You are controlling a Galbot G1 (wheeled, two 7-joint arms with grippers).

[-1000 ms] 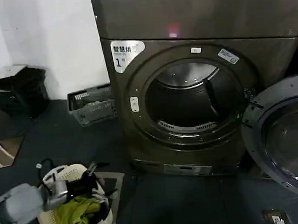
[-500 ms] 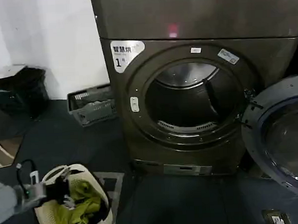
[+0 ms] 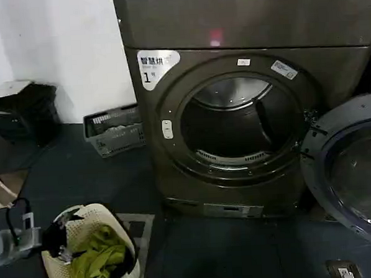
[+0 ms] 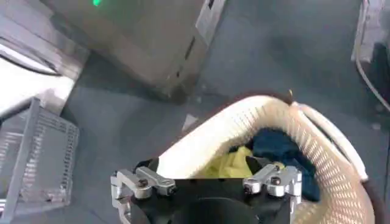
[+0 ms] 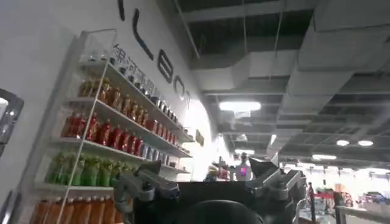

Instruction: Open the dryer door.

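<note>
Chrome-ringed and heavy-looking, the dryer door (image 3: 352,171) hangs swung wide at the dryer's (image 3: 246,104) right — rigid, best taken by its rim; left tool (image 4: 207,182) spread empty over a laundry basket (image 4: 317,146).

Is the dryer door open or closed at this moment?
Open. The dryer door is swung out to the right of the dryer, and the drum opening is uncovered.
</note>
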